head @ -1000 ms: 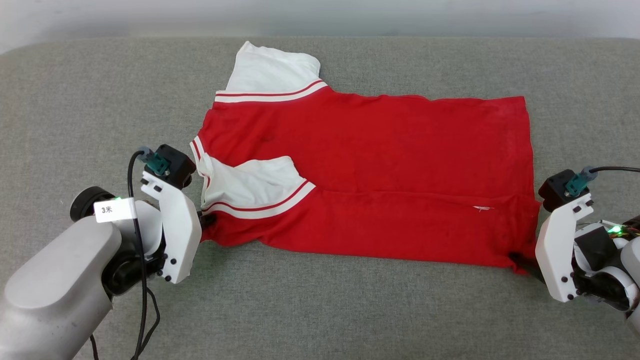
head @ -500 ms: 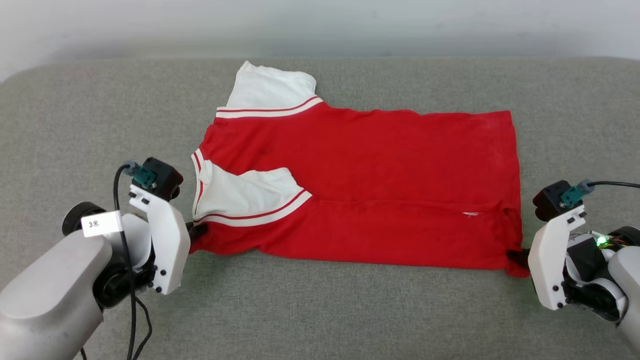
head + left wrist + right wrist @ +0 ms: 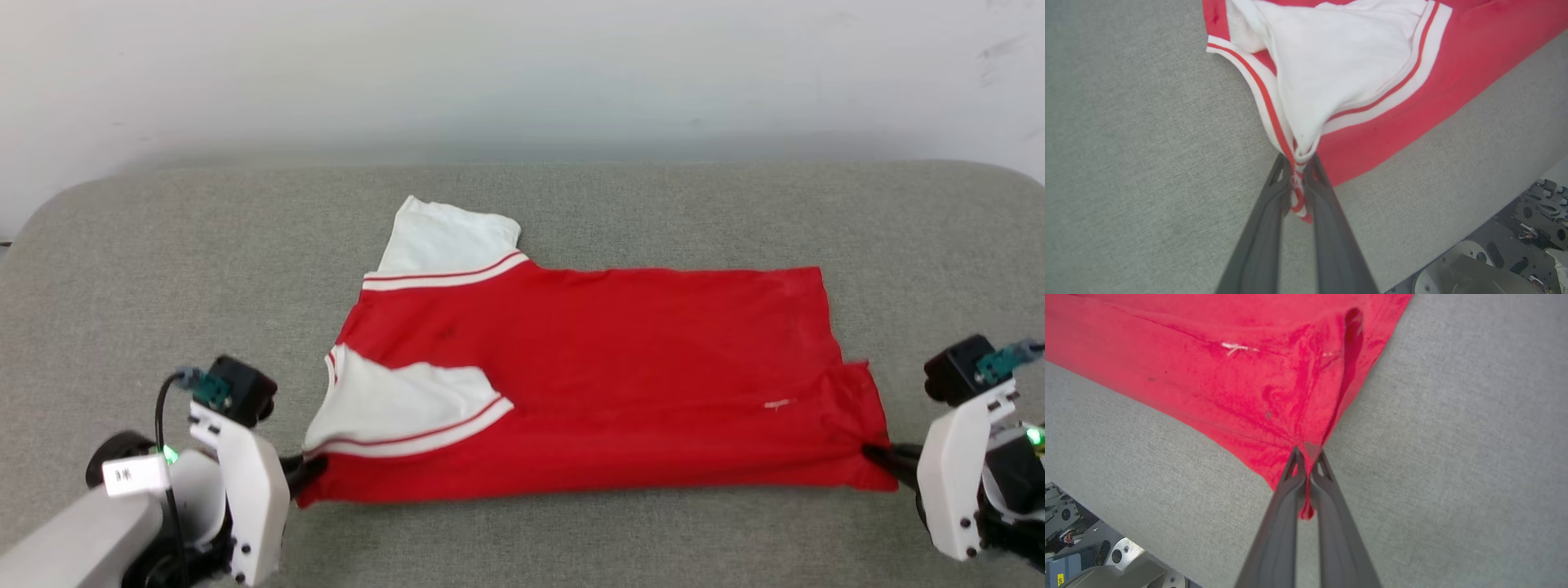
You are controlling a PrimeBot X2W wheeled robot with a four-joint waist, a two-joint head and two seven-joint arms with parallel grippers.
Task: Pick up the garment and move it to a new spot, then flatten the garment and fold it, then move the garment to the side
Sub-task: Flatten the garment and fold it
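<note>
Grey cushion surface [image 3: 571,539], pale wall [image 3: 522,73] behind; left fingers [image 3: 1261,237], right fingers [image 3: 1282,522] each pinch garment [image 3: 620,367] corner.

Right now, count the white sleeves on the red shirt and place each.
2. The far sleeve juts from the garment at its far edge; the near sleeve lies folded onto the red body, by the left gripper.
</note>
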